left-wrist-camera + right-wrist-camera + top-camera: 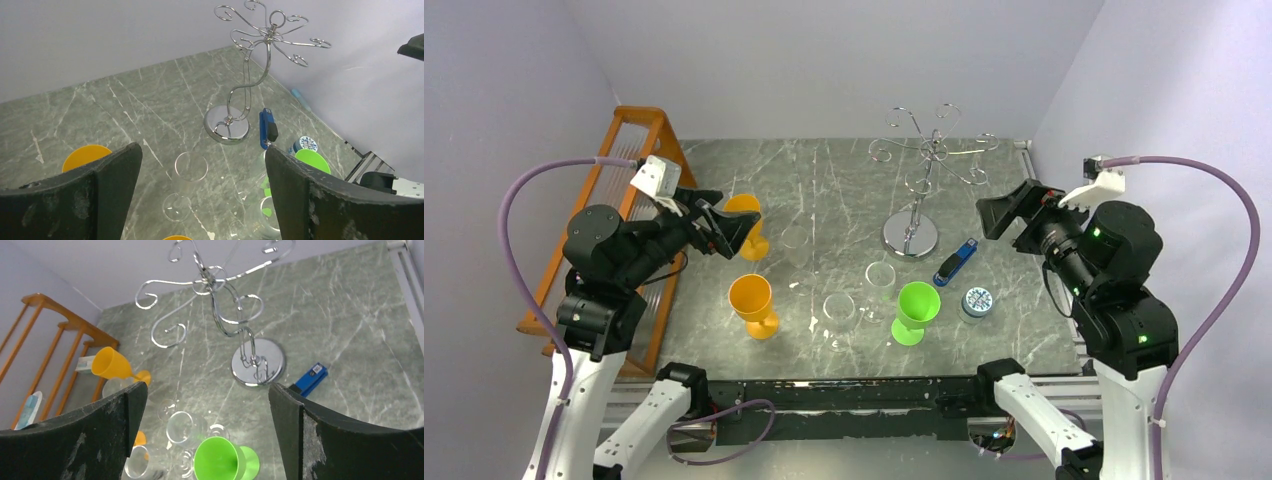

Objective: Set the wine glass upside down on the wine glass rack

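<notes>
The chrome wine glass rack stands empty at the back right of the marble table, its curled arms up top. It also shows in the left wrist view and the right wrist view. Three clear wine glasses stand upright mid-table: one, one and one. My left gripper is open and empty, above the table just left of the first glass. My right gripper is open and empty, raised to the right of the rack; three clear glasses show in its wrist view.
Two orange goblets stand at the left and a green goblet at the front. A blue stapler-like object and a round tin lie right of the rack's base. An orange wooden slatted rack lines the left edge.
</notes>
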You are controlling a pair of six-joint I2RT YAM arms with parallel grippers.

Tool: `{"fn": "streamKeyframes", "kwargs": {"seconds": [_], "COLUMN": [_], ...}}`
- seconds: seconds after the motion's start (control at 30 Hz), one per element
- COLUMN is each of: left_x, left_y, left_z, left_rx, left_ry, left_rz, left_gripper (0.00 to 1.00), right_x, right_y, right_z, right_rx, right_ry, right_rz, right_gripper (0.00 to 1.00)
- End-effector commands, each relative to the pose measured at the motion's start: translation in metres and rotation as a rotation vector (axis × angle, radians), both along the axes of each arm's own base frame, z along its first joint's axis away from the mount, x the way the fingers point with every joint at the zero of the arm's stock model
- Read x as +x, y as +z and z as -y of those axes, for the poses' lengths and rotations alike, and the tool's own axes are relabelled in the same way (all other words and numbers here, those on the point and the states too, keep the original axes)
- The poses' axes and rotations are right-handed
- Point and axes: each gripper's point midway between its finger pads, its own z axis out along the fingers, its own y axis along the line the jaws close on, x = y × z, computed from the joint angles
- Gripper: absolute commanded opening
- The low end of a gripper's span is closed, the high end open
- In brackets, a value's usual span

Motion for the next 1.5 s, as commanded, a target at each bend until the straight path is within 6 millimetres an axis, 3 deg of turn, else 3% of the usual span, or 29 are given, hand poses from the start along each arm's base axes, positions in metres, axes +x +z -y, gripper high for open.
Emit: {"fn": "streamKeyframes", "kwargs": {"seconds": [0.0,0.2,0.3,0.37,0.5,0.6,0.7,0.87,1.03,1.17,1.33,1.47], "left_x": [-0.001,0.004,0.006,0.007,0.008,-0.005,-0.002,0.01,0.024,0.033,0.04,0.045], "left_y": [0.0,-0.008,-0.008,-0.009,-0.01,-0.001,-0.002,-0.012,-0.026,-0.035,-0.048,-0.056], "left_z": [0.003,0.005,0.007,0.008,0.01,0.02,0.016,0.018,0.018,0.018,0.021,0.023], "left_rx": [-0.008,-0.008,-0.016,-0.024,-0.039,-0.061,-0.093,-0.103,-0.096,-0.103,-0.108,-0.106], "left_ry": [-0.025,-0.029,-0.036,-0.038,-0.049,-0.132,-0.095,-0.088,-0.058,-0.04,-0.039,-0.042], "left_rz": [0.018,0.005,0.007,0.01,-0.003,0.056,0.079,0.021,-0.047,-0.092,-0.137,-0.17], "left_gripper": [0.97,0.97,0.97,0.97,0.97,0.97,0.97,0.97,0.97,0.97,0.97,0.97], "right_x": [-0.004,-0.014,-0.021,-0.026,-0.038,-0.046,-0.051,-0.05,-0.04,-0.038,-0.037,-0.039], "right_y": [-0.033,-0.06,-0.072,-0.09,-0.145,-0.155,-0.168,-0.198,-0.228,-0.24,-0.242,-0.252], "right_z": [0.01,0.019,0.012,0.003,-0.009,-0.012,-0.018,-0.033,-0.021,-0.034,-0.041,-0.045], "right_rx": [-0.01,-0.032,-0.021,-0.011,0.008,0.023,0.039,0.069,-0.004,0.025,0.04,0.044], "right_ry": [-0.065,-0.106,-0.061,-0.013,0.039,0.06,0.095,0.16,0.102,0.171,0.21,0.22], "right_rz": [-0.123,-0.2,-0.233,-0.298,-0.48,-0.472,-0.505,-0.597,-0.666,-0.686,-0.687,-0.723], "right_gripper": [0.96,0.96,0.95,0.92,0.79,0.78,0.78,0.7,0.67,0.64,0.64,0.58]}}
